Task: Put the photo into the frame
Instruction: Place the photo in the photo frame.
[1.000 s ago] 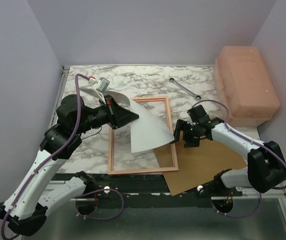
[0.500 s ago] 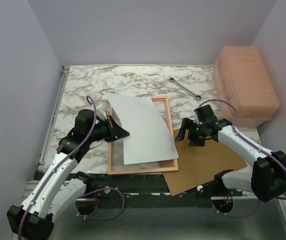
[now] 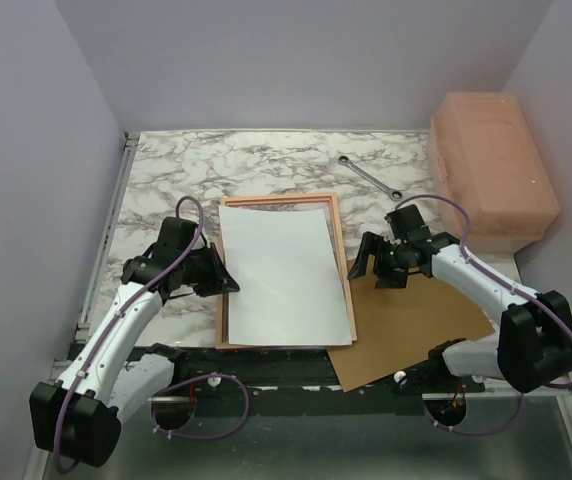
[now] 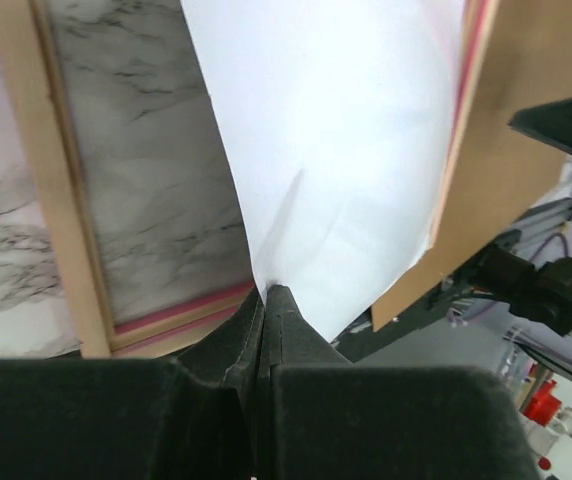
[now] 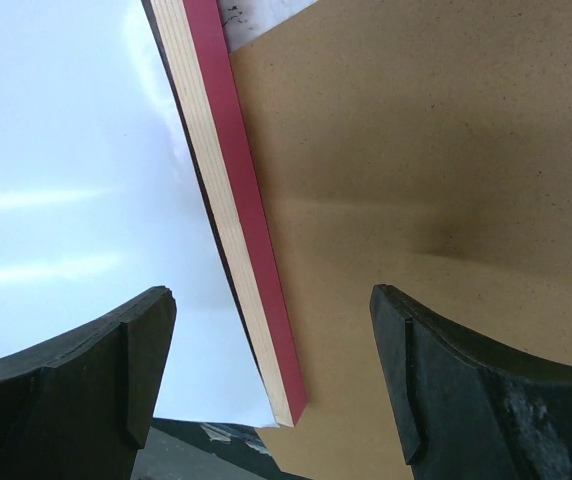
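Observation:
The photo [image 3: 284, 275] lies white side up, nearly flat over the frame [image 3: 339, 245]. The frame's pale wood top and right rails show most around it. My left gripper [image 3: 228, 281] is shut on the photo's left edge. In the left wrist view the white sheet [image 4: 346, 150] rises out of the closed tips [image 4: 269, 295], above the frame's wooden rail [image 4: 31, 180]. My right gripper [image 3: 371, 268] stands open low beside the frame's right rail. In its wrist view the rail's pink and wood edge [image 5: 236, 230] runs between the spread fingers [image 5: 271, 300], with the photo [image 5: 66, 200] on the left.
A brown fibreboard backing panel [image 3: 416, 320] lies under the frame's right side and reaches the near table edge. It shows as well in the right wrist view [image 5: 446, 150]. A wrench [image 3: 369, 177] lies at the back. A pink box [image 3: 493, 165] stands at the right wall.
My left arm has lowered and drawn back, bringing the curled, lifted photo down flat over the frame. The right gripper shifted slightly and stayed open.

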Tool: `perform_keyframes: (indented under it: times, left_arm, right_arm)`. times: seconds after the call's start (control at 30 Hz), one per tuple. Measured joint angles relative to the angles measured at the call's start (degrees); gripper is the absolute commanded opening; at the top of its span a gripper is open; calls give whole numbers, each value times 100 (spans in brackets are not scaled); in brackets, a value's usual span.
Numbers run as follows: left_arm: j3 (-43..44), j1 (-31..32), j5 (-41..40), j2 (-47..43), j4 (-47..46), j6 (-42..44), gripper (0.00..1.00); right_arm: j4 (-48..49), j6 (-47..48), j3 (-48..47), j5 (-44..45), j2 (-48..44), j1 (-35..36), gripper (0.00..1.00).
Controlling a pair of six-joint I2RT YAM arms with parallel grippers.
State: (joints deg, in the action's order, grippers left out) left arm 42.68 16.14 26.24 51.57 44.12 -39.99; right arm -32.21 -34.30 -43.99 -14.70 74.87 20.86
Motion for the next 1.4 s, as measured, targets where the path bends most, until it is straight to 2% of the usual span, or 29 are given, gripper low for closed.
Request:
perform_keyframes:
  times: [0.37,0.67,1.4]
  left_arm:
    - [127,-2,-901,984,251,400,0]
    - [258,-2,-1049,1969,111,553,0]
    - [280,-2,-1419,1930,-570,94,0]
  right_arm:
    - [17,-15,70,0,-83,-7,87]
    - [20,-136,175,-90,-330,-31,87]
    - [595,-184,175,-610,413,-31,87]
